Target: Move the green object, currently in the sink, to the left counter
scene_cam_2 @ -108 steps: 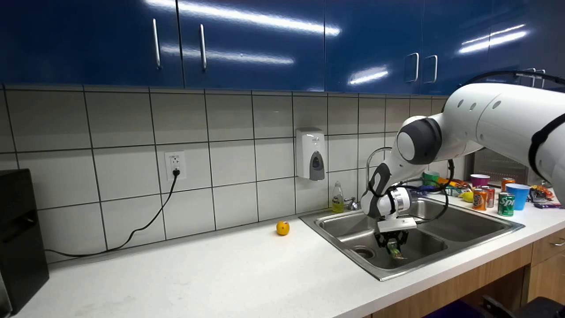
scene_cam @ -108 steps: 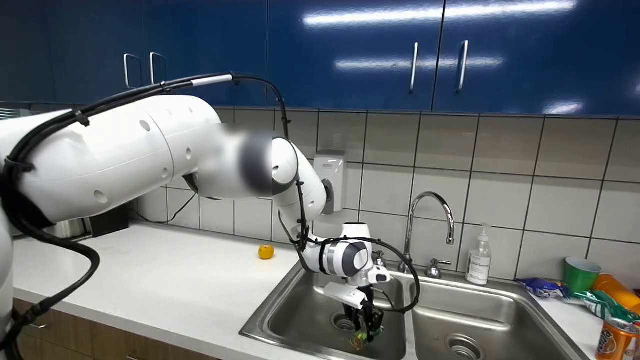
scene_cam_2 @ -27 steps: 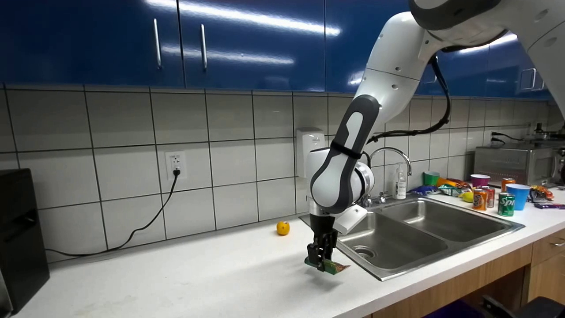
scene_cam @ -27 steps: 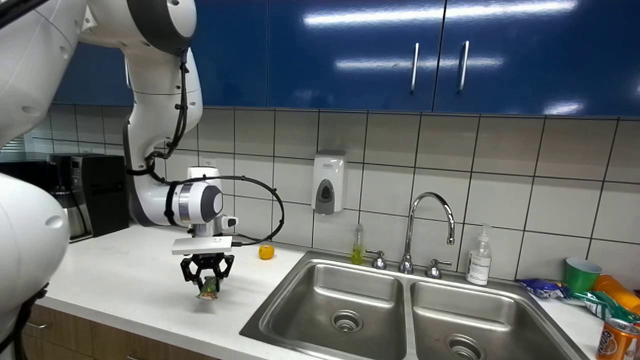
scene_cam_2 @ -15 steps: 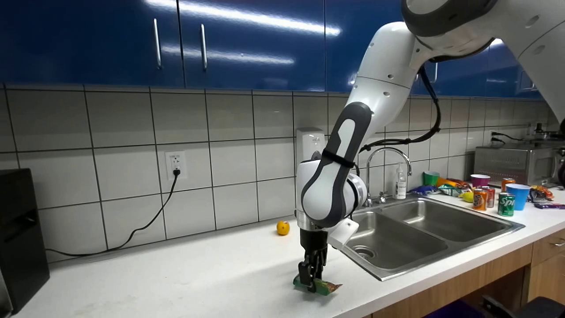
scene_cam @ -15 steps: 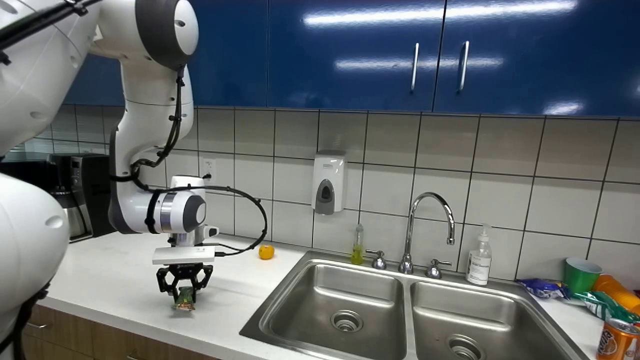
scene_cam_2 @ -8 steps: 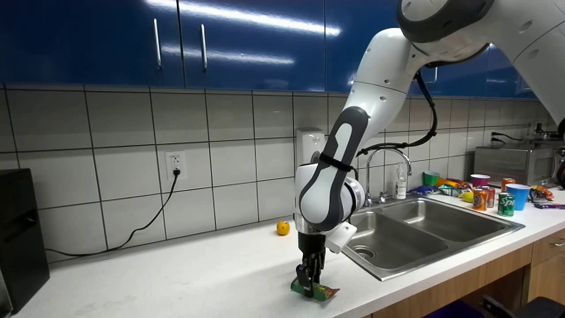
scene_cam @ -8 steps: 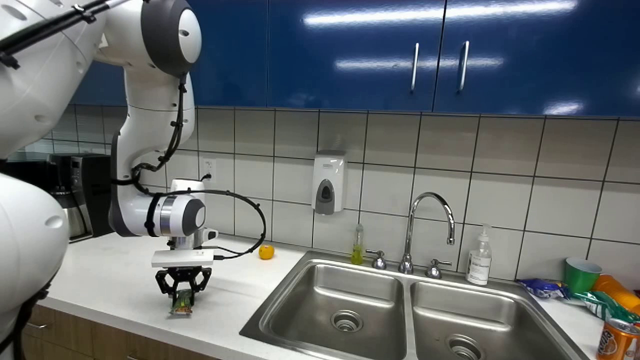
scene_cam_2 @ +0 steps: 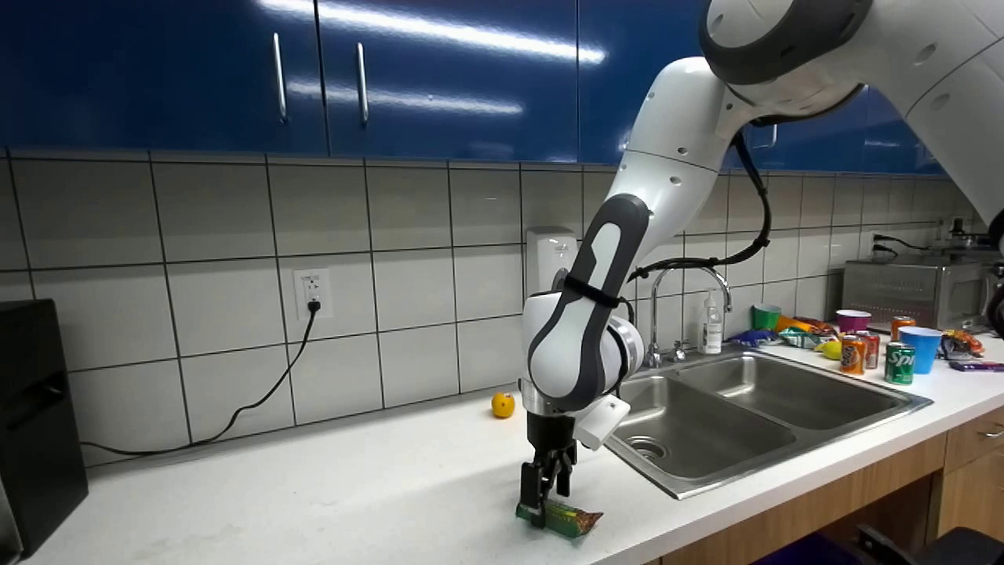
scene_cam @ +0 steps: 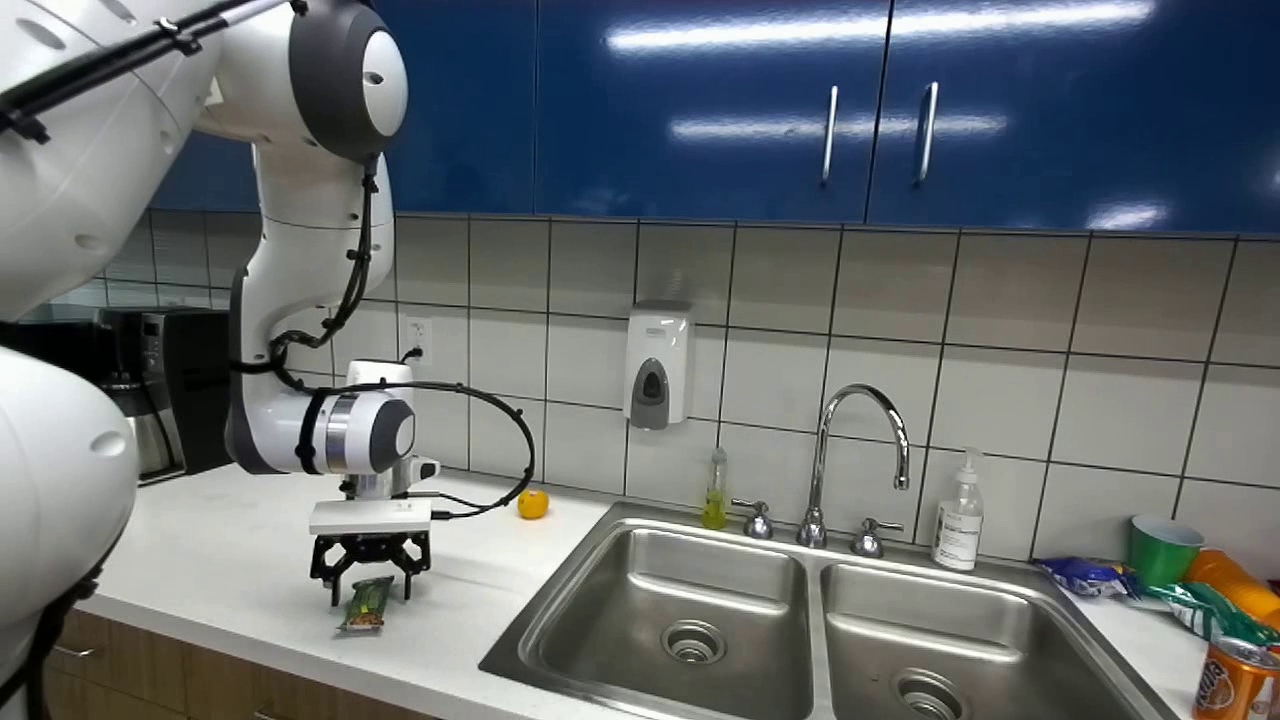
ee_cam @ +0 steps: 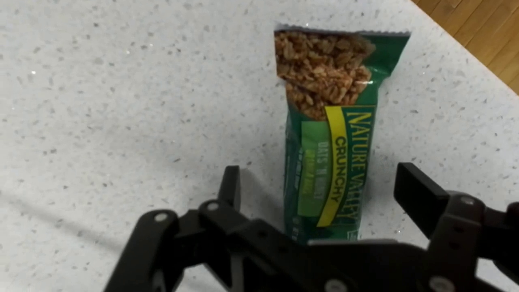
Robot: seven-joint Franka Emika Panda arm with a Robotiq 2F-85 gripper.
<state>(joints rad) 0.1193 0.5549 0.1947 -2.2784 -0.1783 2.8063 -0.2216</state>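
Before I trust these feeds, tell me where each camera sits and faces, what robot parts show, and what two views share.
Exterior view: stands apart from the arm, which enters with the gripper from picture left; faces sink and tiled wall.
Exterior view: also apart; faces counter and tiled wall; arm and gripper enter from picture right.
Wrist view: rides the arm's end, looking down at the green bar; only the gripper shows, fingers apart.
Both exterior views share sink, tiled wall, counter and orange fruit.
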